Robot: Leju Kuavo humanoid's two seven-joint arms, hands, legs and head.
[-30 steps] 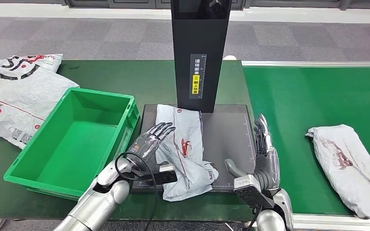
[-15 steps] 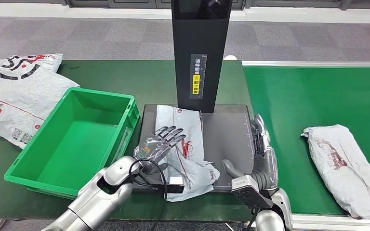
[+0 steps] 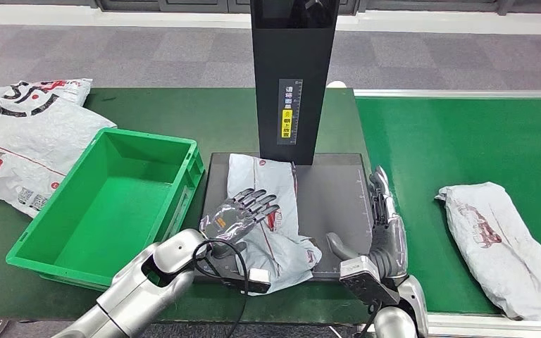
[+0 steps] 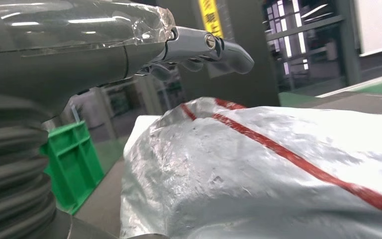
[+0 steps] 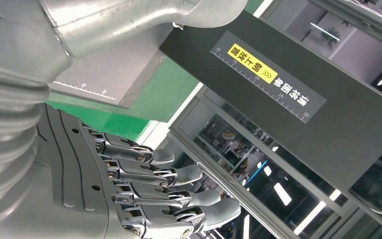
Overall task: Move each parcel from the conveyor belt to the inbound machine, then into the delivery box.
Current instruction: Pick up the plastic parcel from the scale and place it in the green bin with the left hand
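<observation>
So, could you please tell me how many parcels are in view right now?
4: one parcel on the scanner platform under the left hand, one on the conveyor belt, two overlapping left of the green box.

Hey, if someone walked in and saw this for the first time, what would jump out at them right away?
Probably the tall black scanner tower rising from the dark platform at centre, with a crumpled grey parcel lying on that platform under the robot's left hand. Next, the bright green box stands empty just left of it, and another grey parcel waits on the green belt to the right.
</observation>
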